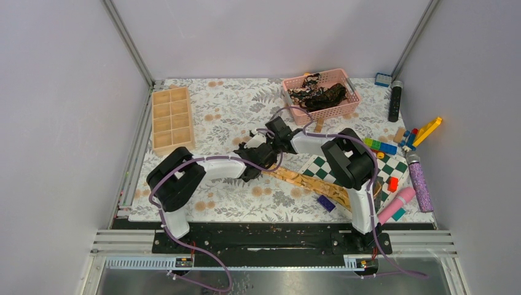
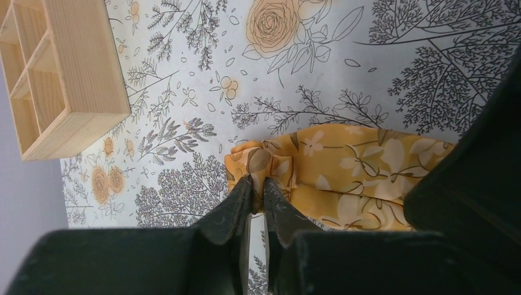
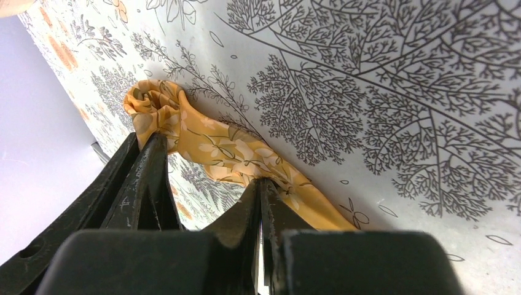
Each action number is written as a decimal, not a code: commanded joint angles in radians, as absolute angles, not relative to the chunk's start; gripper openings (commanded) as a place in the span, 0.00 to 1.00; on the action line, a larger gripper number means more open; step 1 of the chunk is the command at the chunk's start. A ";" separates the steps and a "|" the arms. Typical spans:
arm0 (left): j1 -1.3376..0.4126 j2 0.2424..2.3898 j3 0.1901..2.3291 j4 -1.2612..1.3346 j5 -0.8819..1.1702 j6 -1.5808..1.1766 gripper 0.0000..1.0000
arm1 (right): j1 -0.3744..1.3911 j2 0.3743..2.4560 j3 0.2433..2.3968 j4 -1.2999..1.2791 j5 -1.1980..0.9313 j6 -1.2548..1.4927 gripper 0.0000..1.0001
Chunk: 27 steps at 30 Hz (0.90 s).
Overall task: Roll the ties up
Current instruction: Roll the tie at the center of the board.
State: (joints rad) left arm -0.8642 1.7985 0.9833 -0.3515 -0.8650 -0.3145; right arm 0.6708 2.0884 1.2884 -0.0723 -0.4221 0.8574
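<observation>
We see a golden tie [image 1: 307,183] lying near the middle of the floral-covered table [image 1: 233,110]. From above, its long axis runs on a diagonal. One end sits up and to the left by the two grippers, and the flat length trails down and to the right toward the near edge, crossing a corner of the checkered board [image 1: 387,169].

The fabric is shiny yellow-tan with pale flowers and leaves printed on it. Its upper-left end [image 2: 261,157] is bunched into a small, loose curl rather than a neat coil.

The left gripper [image 2: 258,190] has its jaws nearly closed and pinches that curled end. The right gripper [image 3: 261,184] is closed tight on the tie's edge a little further along the strip, just beside the left one.

Several dark ties [image 1: 319,95] with light prints lie heaped in a pink basket [image 1: 319,117] at the far side.
</observation>
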 commanded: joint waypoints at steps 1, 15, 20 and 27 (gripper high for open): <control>-0.869 1.802 1.036 -0.337 -0.873 -0.303 0.00 | 0.703 2.120 1.321 -0.094 -0.416 0.845 0.02; -0.869 1.824 1.067 -0.352 -0.867 -0.275 0.00 | 0.699 1.977 1.218 -0.112 -0.363 0.816 0.03; -0.870 1.831 1.073 -0.356 -0.865 -0.270 0.00 | 0.698 1.963 1.211 -0.139 -0.342 0.806 0.03; -0.870 1.832 1.077 -0.361 -0.867 -0.270 0.00 | 0.685 1.925 1.197 -0.101 -0.379 0.811 0.09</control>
State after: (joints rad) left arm -0.8730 1.8202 1.0286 -0.3721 -0.8654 -0.2832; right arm 0.6731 2.0056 1.2114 -0.1196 -0.3756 0.8227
